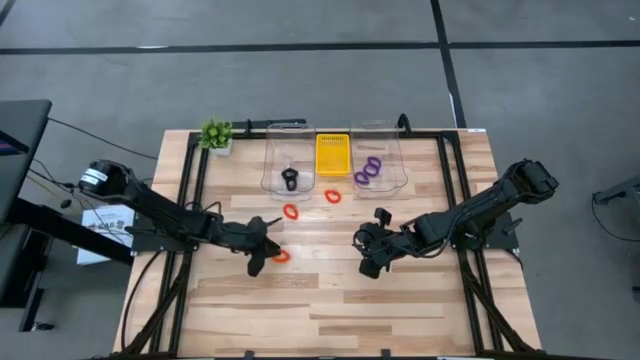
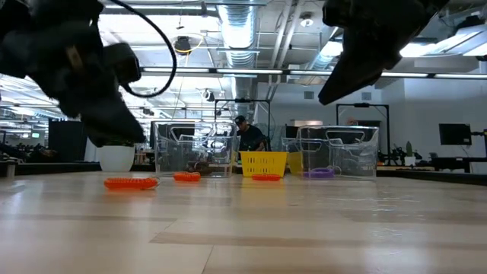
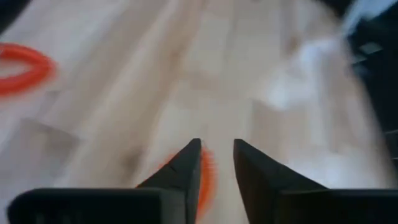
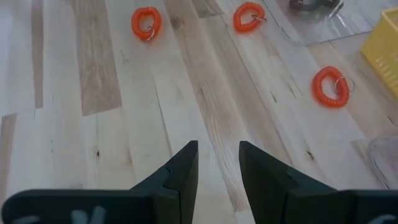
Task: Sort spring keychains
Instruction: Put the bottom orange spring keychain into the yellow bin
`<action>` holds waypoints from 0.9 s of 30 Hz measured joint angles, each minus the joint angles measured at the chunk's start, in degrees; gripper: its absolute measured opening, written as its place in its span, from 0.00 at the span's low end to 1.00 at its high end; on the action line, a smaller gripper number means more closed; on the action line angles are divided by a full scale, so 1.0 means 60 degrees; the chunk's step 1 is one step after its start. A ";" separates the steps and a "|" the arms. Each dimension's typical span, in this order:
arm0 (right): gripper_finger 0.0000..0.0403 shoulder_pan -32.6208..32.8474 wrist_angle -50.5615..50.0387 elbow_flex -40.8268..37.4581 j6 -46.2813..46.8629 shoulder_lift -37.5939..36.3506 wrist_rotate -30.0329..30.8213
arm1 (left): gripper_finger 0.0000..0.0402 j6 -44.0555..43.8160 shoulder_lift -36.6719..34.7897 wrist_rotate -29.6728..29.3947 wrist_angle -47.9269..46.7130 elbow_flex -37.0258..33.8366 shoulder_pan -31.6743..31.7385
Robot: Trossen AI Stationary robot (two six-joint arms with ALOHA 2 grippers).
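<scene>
Three red-orange spring keychains lie flat on the wooden table: one (image 1: 280, 256) by my left gripper, one (image 1: 291, 212) farther back and one (image 1: 332, 196) before the yellow tray. My left gripper (image 1: 262, 247) is open. The nearest keychain (image 3: 205, 177) lies under one fingertip, and the low view shows this keychain (image 2: 131, 183) on the table below the gripper. A black keychain (image 1: 290, 178) lies in the left clear container, purple ones (image 1: 368, 170) in the right one. My right gripper (image 4: 217, 155) hangs open over bare wood right of centre.
Two clear containers (image 1: 285, 150) (image 1: 378, 148) flank a yellow tray (image 1: 333, 155) at the table's far edge. A small green plant (image 1: 216, 135) stands at the far left corner. Bare wood stretches across the near half of the table (image 1: 330, 310).
</scene>
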 joint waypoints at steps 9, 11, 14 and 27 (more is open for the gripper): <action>0.26 -0.0007 -0.0220 0.0000 -0.0015 0.0000 0.0004 | 0.29 0.0813 0.1786 -0.0520 0.0045 0.0016 -0.0217; 0.26 -0.0007 -0.0235 0.0000 -0.0022 0.0000 0.0004 | 0.29 0.0695 0.2233 -0.0684 0.0207 0.0045 -0.0227; 0.26 -0.0021 -0.0280 -0.0004 -0.0030 0.0000 0.0028 | 0.27 0.0319 0.2762 -0.0828 0.0464 0.0095 -0.0223; 0.26 -0.0090 -0.0376 -0.0007 -0.0073 0.0000 0.0040 | 0.04 0.0138 0.2096 -0.0298 -0.0290 0.0540 -0.0217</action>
